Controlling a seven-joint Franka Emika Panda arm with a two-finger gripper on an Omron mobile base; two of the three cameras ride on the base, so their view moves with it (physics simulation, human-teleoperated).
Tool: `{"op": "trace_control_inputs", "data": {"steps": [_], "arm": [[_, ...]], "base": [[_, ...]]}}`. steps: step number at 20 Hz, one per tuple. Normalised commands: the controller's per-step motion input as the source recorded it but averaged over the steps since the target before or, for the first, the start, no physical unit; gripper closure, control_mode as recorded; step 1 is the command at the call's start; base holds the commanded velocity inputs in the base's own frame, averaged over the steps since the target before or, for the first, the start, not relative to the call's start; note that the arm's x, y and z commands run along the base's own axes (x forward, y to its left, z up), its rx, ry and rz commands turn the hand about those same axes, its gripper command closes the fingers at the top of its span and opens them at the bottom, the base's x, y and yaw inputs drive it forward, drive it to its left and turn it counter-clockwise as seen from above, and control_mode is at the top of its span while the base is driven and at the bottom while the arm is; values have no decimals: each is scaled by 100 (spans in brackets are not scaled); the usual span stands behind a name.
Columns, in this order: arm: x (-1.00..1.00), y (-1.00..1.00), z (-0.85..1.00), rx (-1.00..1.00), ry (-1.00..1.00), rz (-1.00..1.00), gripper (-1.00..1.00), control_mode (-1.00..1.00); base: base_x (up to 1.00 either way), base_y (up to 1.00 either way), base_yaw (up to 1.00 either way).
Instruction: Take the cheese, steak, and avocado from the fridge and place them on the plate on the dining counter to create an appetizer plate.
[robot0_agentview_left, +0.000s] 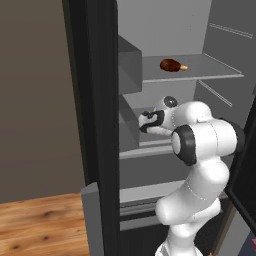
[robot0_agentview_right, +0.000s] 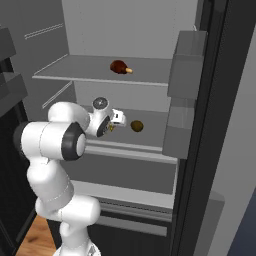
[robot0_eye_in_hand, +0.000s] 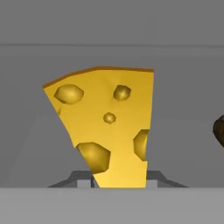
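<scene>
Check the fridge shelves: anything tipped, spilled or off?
Nothing stands out. The steak lies on the upper shelf, the avocado on the shelf below, and the cheese fills the hand view right in front of the gripper. The fridge stands open, with no spills or damage.

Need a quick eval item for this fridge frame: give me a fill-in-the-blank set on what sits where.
1. The dark reddish-brown rounded steak lies on the ____ shelf of the black-framed fridge.
2. The yellow-orange holed cheese wedge stands right in front of the ____.
3. In the right base view, the dark olive-brown round avocado lies to the ____ of the claw.
4. The fridge door stands ____.

Missing words: upper; claw; right; open
</scene>
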Motion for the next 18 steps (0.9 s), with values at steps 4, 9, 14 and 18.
{"op": "trace_control_inputs", "data": {"steps": [4,9,14,18], "arm": [[-99,0,27,1,-19,0,100,-100],[-100,0,81,4,-5,0,100,-100],[-100,0,100,4,-1,0,100,-100],[-98,0,100,5,4,0,100,-100]], "base": [[0,0,0],[0,0,0],[0,0,0],[0,0,0]]}}
